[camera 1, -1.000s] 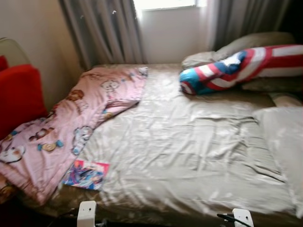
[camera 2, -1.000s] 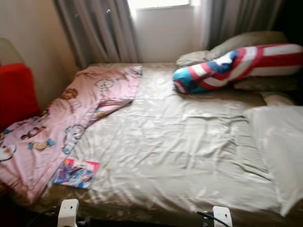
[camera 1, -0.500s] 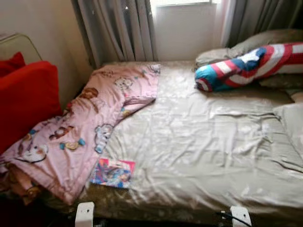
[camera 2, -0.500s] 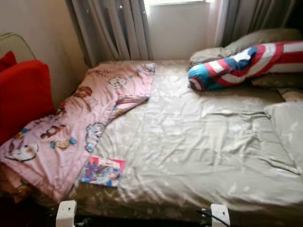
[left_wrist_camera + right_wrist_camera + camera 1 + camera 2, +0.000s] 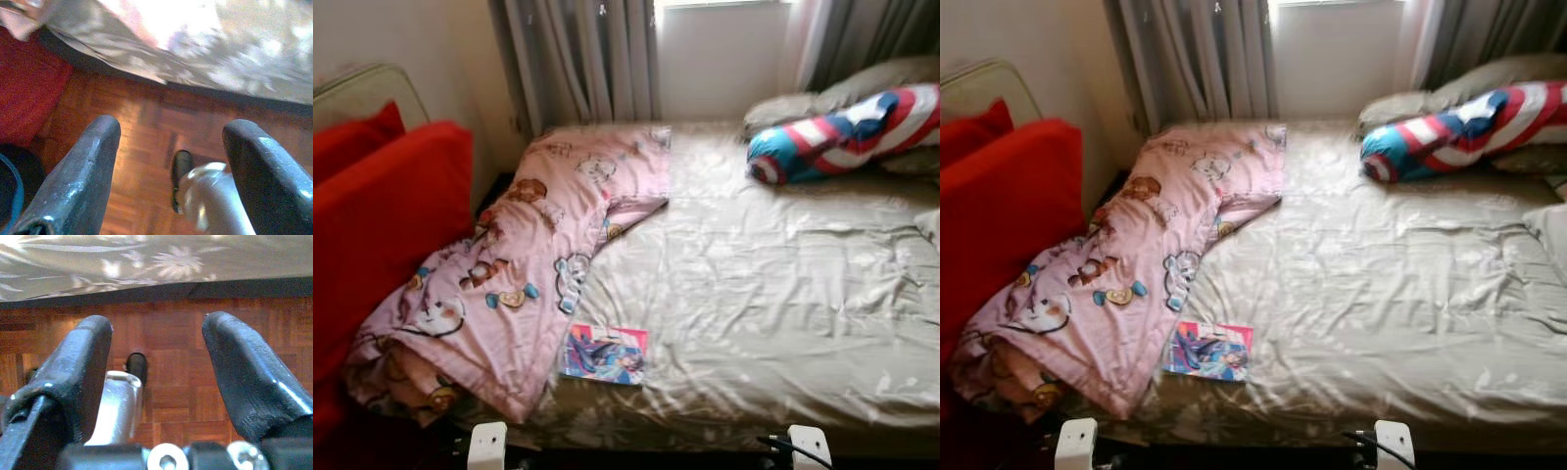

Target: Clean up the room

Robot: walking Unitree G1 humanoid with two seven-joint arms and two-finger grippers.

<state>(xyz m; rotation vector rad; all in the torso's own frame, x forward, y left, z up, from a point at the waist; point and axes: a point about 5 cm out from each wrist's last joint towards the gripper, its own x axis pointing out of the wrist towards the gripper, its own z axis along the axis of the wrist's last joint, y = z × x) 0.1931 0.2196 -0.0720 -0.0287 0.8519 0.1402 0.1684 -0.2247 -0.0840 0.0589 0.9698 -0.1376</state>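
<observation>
Above parquet floor [image 5: 171, 396], both pincers gape, empty.

Bed [image 5: 773, 294]: pink blanket [image 5: 519, 284], book [image 5: 603, 353], striped bolster [image 5: 842, 137].

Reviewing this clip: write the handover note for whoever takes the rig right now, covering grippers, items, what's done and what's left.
Left gripper: open, empty, low above the wooden parquet floor by the bed edge.
Right gripper: open, empty, also over the floor.
Pink cartoon-print blanket: crumpled along the bed's left side.
Colourful thin picture book: on the beige bedsheet near the front edge, beside the blanket.
Red, white and blue striped bolster pillow: at the far right.
Done: nothing handled.
Left: book, blanket.
</observation>
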